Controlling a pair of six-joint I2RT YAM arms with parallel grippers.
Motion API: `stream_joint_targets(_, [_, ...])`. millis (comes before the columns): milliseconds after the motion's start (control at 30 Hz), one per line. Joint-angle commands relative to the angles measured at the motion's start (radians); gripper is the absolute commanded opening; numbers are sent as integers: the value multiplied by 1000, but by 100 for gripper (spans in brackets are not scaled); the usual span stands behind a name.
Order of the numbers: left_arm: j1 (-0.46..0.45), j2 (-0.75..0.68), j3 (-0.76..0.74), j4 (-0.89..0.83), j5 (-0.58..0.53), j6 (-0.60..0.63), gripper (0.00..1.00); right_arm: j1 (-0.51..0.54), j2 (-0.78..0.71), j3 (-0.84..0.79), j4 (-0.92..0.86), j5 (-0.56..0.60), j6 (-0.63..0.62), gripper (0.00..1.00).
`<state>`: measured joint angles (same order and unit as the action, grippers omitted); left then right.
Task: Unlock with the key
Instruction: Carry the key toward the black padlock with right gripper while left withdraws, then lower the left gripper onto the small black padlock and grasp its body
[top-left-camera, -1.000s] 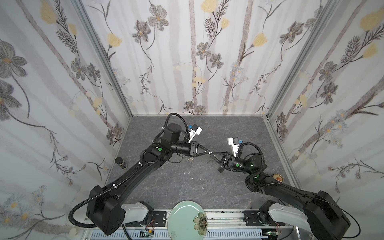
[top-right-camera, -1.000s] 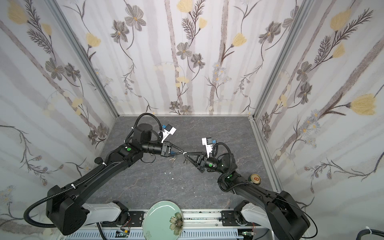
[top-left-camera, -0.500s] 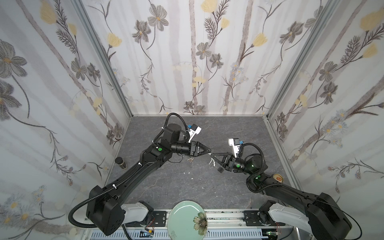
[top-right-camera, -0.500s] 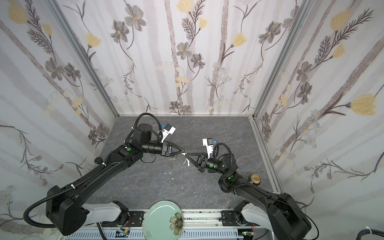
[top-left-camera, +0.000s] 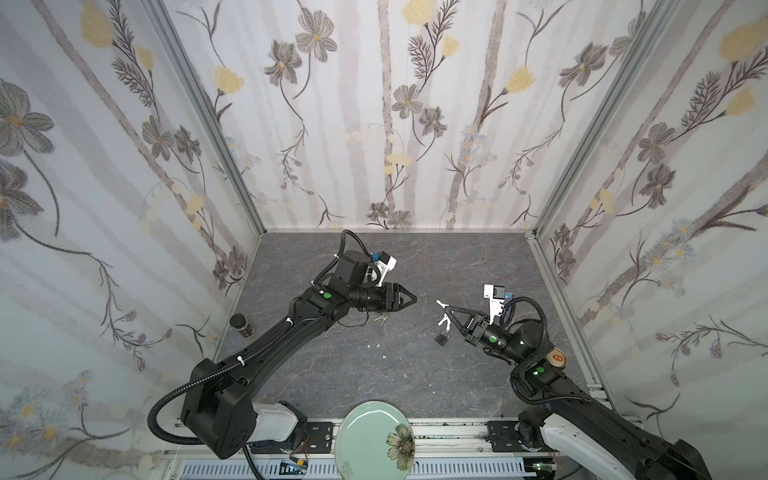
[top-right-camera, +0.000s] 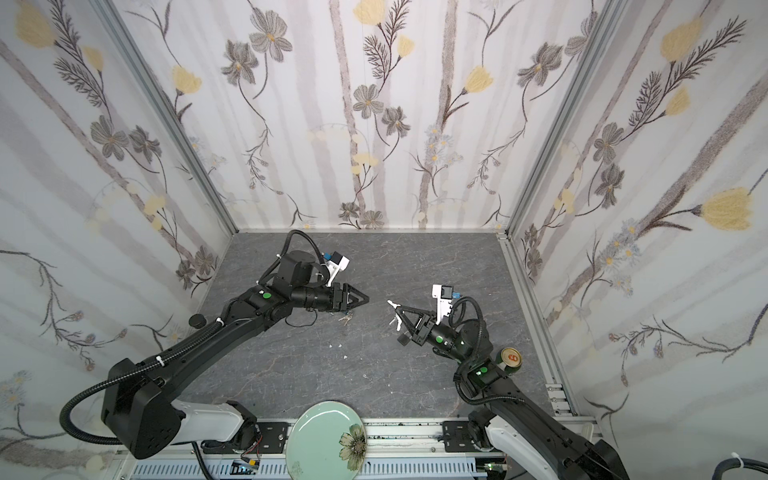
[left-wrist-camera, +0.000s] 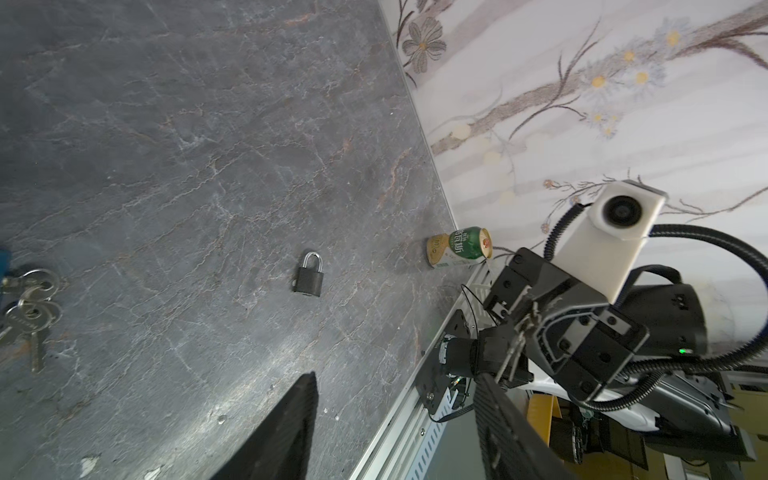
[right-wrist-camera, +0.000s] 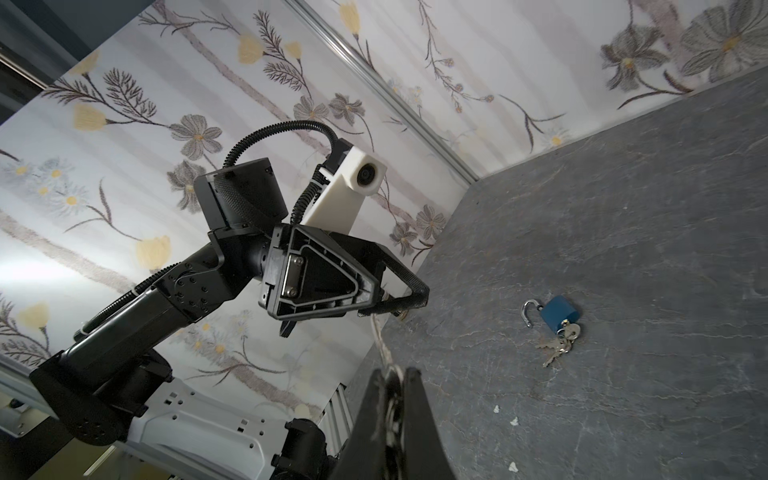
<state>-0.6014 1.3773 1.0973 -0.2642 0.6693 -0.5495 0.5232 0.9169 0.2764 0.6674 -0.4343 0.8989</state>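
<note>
Tight within right gripper (right-wrist-camera: 392, 374) — keys (right-wrist-camera: 381, 345).

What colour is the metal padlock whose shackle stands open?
Blue padlock, best in the right wrist view.

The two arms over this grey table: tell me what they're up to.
The right gripper is shut on a bunch of keys, holding it in the air just above a black padlock that lies closed on the table. The left gripper is open and holds nothing, and below it lies a blue padlock. That lock's shackle is swung open, with a second key set at its base. The blue lock looks done, and the black one is not yet opened.
</note>
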Motion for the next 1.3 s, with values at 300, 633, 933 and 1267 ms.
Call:
stream_joint_targets(300, [-119,257,172,-165,-141,58,63,-76,-270,-85,-369,227,-31,0])
stream_joint_targets(633, [-221,452,348,-312,-230,125,59,-117,-350,-62,-674,308,-53,0])
stream_joint_targets(933, [-312,624,518,-436,-342,194,52,-120,-357,-27,-810,394,-82,0])
stream_joint_targets(1267, [-383,832,739,-610,-509,256,54,-124,-386,-32,-828,423,-69,0])
